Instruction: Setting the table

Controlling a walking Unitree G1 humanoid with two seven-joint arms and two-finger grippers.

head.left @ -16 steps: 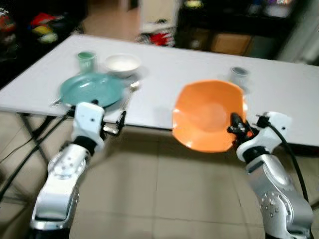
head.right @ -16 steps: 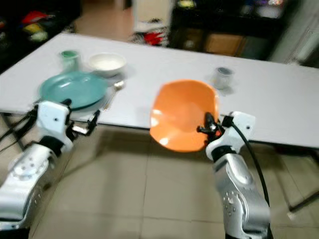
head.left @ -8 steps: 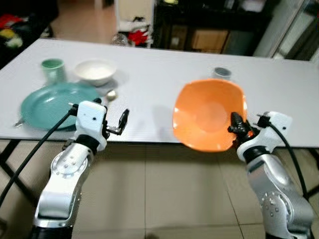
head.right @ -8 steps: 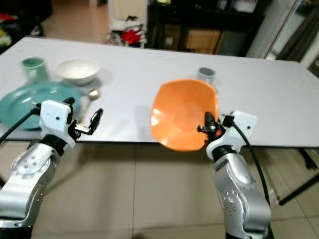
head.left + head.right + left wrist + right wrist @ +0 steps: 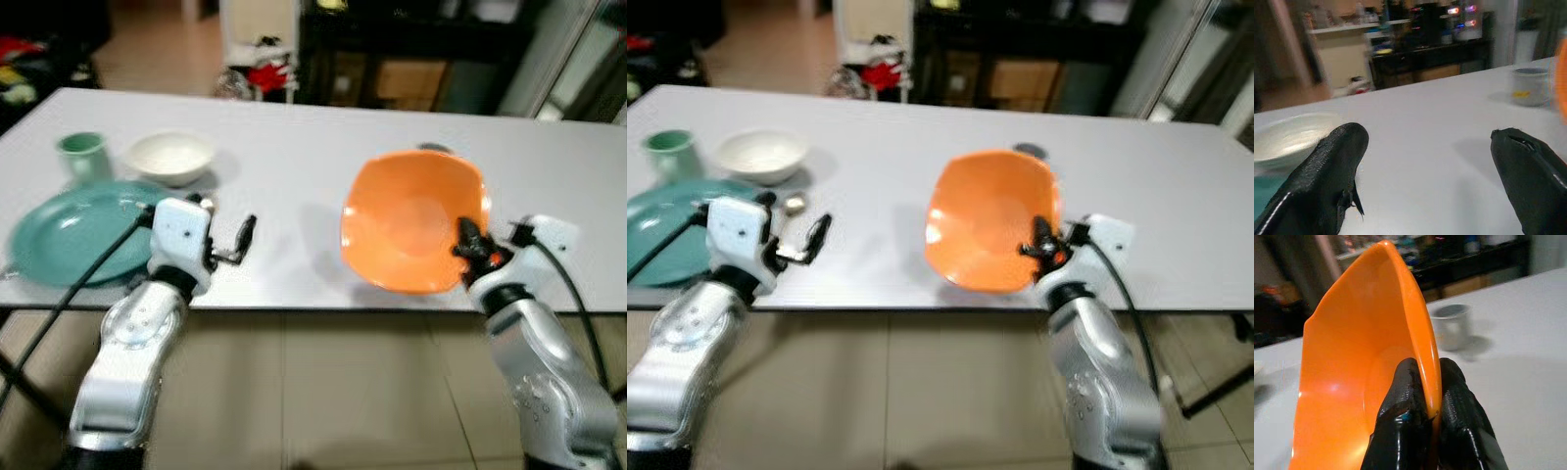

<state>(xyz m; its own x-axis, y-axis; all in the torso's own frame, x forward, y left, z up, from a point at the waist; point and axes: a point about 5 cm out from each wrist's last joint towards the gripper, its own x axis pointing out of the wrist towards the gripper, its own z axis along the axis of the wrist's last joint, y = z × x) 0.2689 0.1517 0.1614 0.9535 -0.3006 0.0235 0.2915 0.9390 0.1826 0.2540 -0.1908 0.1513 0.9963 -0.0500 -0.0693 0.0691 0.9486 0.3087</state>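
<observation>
My right gripper (image 5: 466, 238) is shut on the rim of an orange plate (image 5: 411, 221), holding it tilted above the front part of the white table (image 5: 294, 166). Its fingers (image 5: 1405, 396) pinch the rim of the orange plate (image 5: 1361, 377) from both sides. My left gripper (image 5: 245, 235) is open and holds nothing, hovering over the table's front edge to the right of a teal plate (image 5: 78, 230). A white bowl (image 5: 171, 155) and a green cup (image 5: 80, 152) stand behind the teal plate. A grey cup (image 5: 1449, 325) stands behind the orange plate.
Dark shelving (image 5: 411, 49) and clutter stand beyond the table's far side. Tiled floor (image 5: 323, 392) lies below the near edge. A spoon (image 5: 794, 204) lies beside the teal plate. The table's middle, between the two plates, is bare.
The camera has come closer to the table and shifted right. The orange plate, once out over the floor before the edge, is now held over the tabletop. The left gripper now reaches over the table edge.
</observation>
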